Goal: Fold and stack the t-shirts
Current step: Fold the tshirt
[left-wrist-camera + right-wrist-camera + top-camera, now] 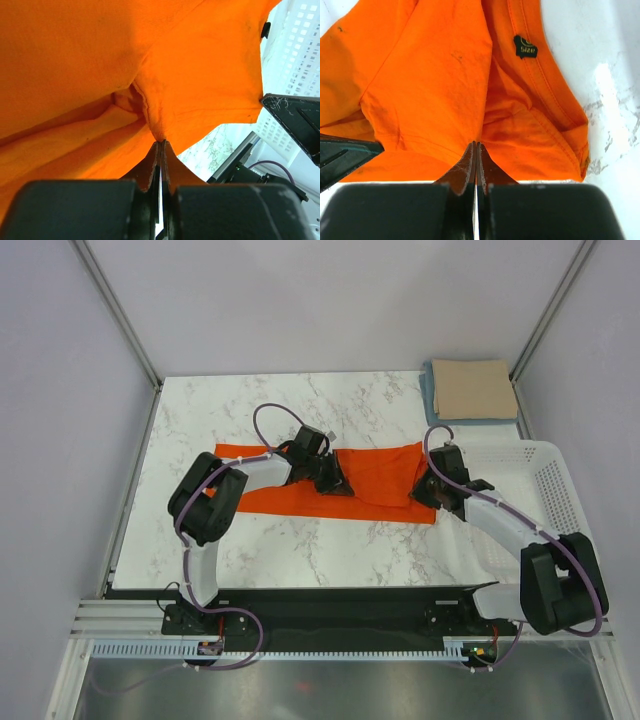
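Both our pincers hold the orange t-shirt (pixel 380 475), which lies to the left of the basket (pixel 556 490).

The orange t-shirt is spread in a long band across the marble table (pixel 250 410), and its nearest end stops just beside the basket's left wall. Our left gripper (pixel 335 482) is closed tight on a gathered fold at the shirt's middle, farther from the basket. Our right gripper (pixel 425 488) has its fingers pressed together on a hem at the end nearest the basket, close to the black size label (pixel 525 47). Beyond the basket's far rim, the tan t-shirt (pixel 473 388) lies folded on the light blue t-shirt (pixel 428 390), whose edge shows at the left.
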Controlling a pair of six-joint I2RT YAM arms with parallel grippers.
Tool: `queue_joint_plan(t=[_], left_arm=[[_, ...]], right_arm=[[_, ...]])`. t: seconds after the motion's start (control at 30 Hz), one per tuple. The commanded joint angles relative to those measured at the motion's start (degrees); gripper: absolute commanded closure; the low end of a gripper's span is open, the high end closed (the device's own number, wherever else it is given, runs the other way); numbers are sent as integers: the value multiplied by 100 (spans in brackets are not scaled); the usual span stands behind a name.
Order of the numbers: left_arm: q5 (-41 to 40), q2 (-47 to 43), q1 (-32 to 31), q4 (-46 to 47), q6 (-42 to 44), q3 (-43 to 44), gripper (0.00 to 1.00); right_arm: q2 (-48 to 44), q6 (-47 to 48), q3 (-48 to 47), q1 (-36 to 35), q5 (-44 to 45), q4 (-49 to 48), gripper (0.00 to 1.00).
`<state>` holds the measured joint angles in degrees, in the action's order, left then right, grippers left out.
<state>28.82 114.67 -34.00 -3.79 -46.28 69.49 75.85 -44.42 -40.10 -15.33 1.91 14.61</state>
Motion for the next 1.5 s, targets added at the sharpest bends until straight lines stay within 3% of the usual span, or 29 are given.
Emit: queue_joint_plan(t=[0.0, 0.87, 1.03, 1.13, 1.17, 1.2, 1.3, 1.47], left_arm=[[-192, -358, -28, -165, -48, 196, 98], [-649, -261, -28, -974, 427, 477, 98], [-676, -191, -37, -1097, 506, 486, 98], [-606, -217, -37, -1150, 576, 495, 98], [-579, -235, -37, -1150, 620, 495, 95], [-562, -252, -37, -1167, 638, 504, 85], [-526, -305, -37, -1220, 717, 530, 67], [-456, -393, -19, -1291, 814, 688, 58]], right_arm=[[-281, -338, 151, -101, 37, 59, 100], [-994, -1428, 625, -1209, 1707, 446, 100], [-898, -1017, 521, -1174, 1927, 341, 100], [-696, -60, -40, -754, 1594, 297, 84], [-608, 195, -199, -587, 1175, 271, 79], [-459, 763, -461, -393, 971, 192, 76], [-21, 1443, -892, 397, 243, -63, 68], [824, 1876, -1395, 847, -682, -573, 65]])
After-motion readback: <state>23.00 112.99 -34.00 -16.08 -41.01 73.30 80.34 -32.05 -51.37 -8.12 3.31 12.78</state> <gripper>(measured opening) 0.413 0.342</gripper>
